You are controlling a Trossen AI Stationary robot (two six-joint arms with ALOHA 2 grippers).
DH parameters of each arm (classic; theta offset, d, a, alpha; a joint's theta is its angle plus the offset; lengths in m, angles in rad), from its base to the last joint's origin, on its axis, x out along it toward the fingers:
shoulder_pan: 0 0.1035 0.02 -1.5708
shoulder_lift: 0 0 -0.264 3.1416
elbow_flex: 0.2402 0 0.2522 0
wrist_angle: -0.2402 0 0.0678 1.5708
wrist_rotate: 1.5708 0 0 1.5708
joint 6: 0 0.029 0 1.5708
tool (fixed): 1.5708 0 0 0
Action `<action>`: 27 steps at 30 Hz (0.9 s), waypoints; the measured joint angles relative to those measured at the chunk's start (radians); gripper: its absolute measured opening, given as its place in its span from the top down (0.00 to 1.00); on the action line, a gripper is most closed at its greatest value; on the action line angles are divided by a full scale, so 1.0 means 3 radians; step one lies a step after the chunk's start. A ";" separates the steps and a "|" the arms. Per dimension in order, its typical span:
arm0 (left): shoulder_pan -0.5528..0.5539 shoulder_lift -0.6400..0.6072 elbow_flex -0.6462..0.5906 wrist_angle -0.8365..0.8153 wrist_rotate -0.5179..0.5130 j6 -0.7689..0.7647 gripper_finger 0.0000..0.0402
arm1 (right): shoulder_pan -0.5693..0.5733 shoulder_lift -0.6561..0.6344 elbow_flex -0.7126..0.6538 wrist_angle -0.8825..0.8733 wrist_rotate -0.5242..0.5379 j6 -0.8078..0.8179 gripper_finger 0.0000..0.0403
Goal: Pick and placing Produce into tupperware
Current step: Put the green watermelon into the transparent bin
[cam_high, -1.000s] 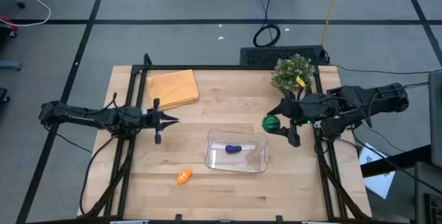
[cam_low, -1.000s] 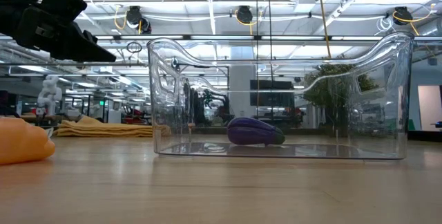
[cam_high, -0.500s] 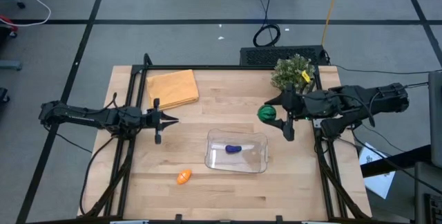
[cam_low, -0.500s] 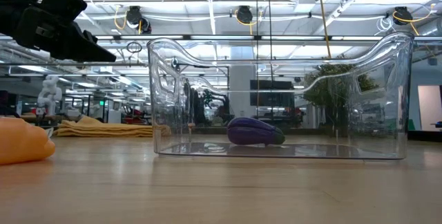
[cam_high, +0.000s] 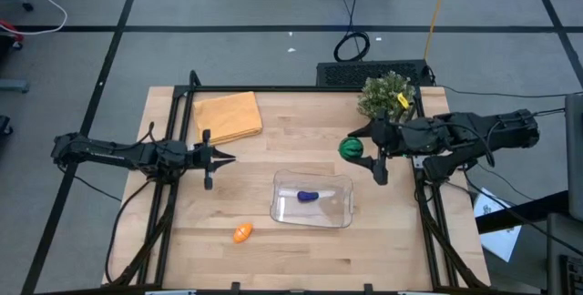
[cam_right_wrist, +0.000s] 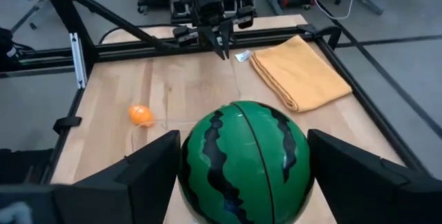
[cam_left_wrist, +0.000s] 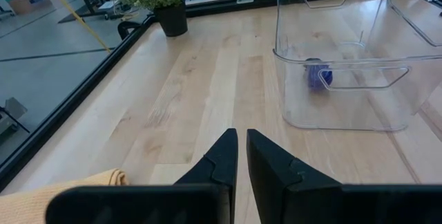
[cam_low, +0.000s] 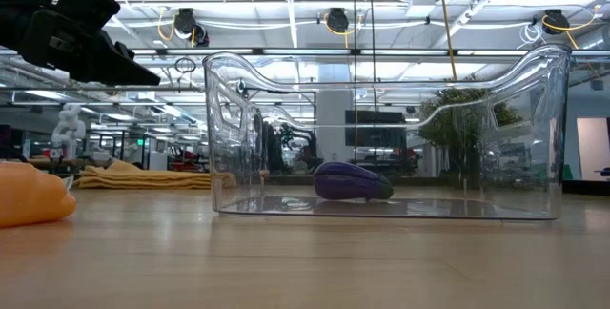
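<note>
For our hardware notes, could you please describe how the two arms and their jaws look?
Both the left arm and the right arm are dark, black jointed links. The left gripper tapers to slim pointed jaws; the right gripper has the same black jaws. A yellow tag shows on the right arm.

right tool (cam_high: 364, 156) clamped, left tool (cam_high: 230, 157) closed

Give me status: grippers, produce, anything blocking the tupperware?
Right gripper shut on green striped piece, beside the tupperware. Left gripper shut, empty, waiting. Purple piece inside; orange piece on table. Nothing blocking.
</note>
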 joint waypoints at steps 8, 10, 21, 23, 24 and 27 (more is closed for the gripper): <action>0.0000 0.0000 0.0000 0.0003 0.0000 0.0000 0.91 | -0.0127 0.0230 0.0000 0.0277 -0.0189 -0.0141 0.27; -0.0001 0.0000 0.0000 0.0004 0.0000 0.0000 0.91 | -0.0181 0.0290 0.0000 0.0375 -0.0284 -0.0142 0.27; -0.0001 0.0000 0.0000 0.0001 0.0000 0.0000 0.91 | -0.0637 0.0463 0.0000 0.0893 -0.1065 -0.0147 0.27; 0.0000 0.0000 0.0000 0.0001 0.0000 0.0000 0.91 | -0.0721 0.0463 0.0000 0.0875 -0.1118 -0.0177 0.27; -0.0001 0.0000 0.0000 0.0000 0.0000 0.0000 0.91 | -0.0765 0.0463 0.0000 0.0860 -0.1177 -0.0182 0.27; 0.0000 0.0000 0.0000 0.0000 0.0000 0.0001 0.91 | -0.0869 0.0464 0.0000 0.0798 -0.1388 -0.0177 0.27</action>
